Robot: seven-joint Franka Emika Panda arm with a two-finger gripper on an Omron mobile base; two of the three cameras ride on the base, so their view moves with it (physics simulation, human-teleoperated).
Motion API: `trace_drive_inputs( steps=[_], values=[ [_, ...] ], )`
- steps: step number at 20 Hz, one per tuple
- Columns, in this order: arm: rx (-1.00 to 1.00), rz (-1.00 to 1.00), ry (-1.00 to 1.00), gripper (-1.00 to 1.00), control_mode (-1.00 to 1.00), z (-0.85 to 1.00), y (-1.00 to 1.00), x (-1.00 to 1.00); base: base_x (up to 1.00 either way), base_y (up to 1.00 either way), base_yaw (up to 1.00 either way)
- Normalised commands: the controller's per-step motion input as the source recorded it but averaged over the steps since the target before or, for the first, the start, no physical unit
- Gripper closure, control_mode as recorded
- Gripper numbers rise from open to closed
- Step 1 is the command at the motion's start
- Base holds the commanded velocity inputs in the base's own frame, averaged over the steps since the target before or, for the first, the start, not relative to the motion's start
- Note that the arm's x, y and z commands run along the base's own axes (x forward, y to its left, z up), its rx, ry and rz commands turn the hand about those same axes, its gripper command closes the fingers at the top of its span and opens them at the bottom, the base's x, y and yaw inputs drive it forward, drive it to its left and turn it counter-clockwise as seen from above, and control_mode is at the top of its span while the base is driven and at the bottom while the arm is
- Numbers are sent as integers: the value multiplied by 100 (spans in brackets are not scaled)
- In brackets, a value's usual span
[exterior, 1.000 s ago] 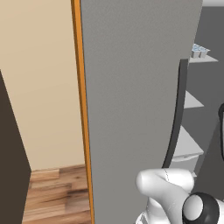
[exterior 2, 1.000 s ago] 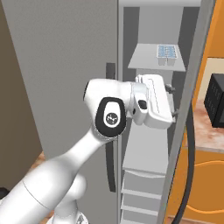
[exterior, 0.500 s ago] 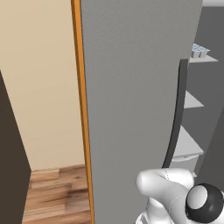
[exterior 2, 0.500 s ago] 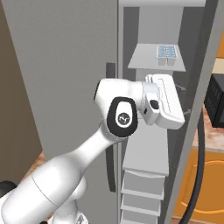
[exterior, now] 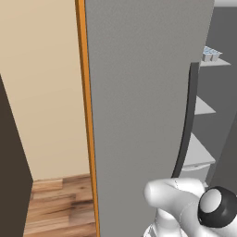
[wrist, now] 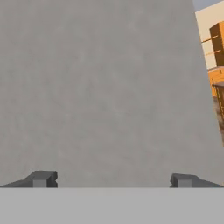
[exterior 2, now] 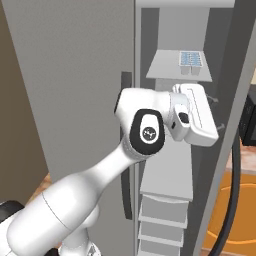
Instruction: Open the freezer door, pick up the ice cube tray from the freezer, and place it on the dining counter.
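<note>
The freezer (exterior 2: 172, 150) stands open, its light grey shelves showing. On its top shelf lies the light blue-white ice cube tray (exterior 2: 191, 59) (exterior: 210, 53). The freezer door (exterior 2: 227, 100) is swung out to the right, and its curved dark handle (exterior 2: 233, 200) hangs on its outer side. My gripper (exterior 2: 215, 115) is open and sits against the door's inner face, below and right of the tray. In the hand view the fingertips (wrist: 41, 179) stand wide apart with nothing between them, close to the flat grey door panel (wrist: 100, 87).
A shut grey door (exterior 2: 75, 100) with a dark bar handle (exterior 2: 126, 145) (exterior: 187, 120) stands left of the freezer, edged by an orange cabinet side (exterior: 85, 115). Beyond the open door are a marbled counter strip (exterior 2: 248, 150) on an orange base and a dark appliance (exterior 2: 249, 120).
My hand has moved right, against the inside of the freezer door. The door has swung a little wider open. The tray has not moved.
</note>
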Motion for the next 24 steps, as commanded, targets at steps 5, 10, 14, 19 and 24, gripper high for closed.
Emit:
trace_drive_inputs(
  steps=[5, 10, 14, 19, 24],
  values=[
    [0, 0, 0, -100, -100, 0, -18, 8, 0, 0, 0],
    [0, 0, 0, -100, -100, 0, -20, 7, 0, 0, 0],
    [0, 0, 0, -100, -100, 0, -18, 11, 0, 0, 0],
    [0, 0, 0, -100, -100, 0, -20, 14, 0, 0, 0],
    [-1, 0, 0, -100, -100, 0, 6, 1, 0, 0, 0]
  ],
)
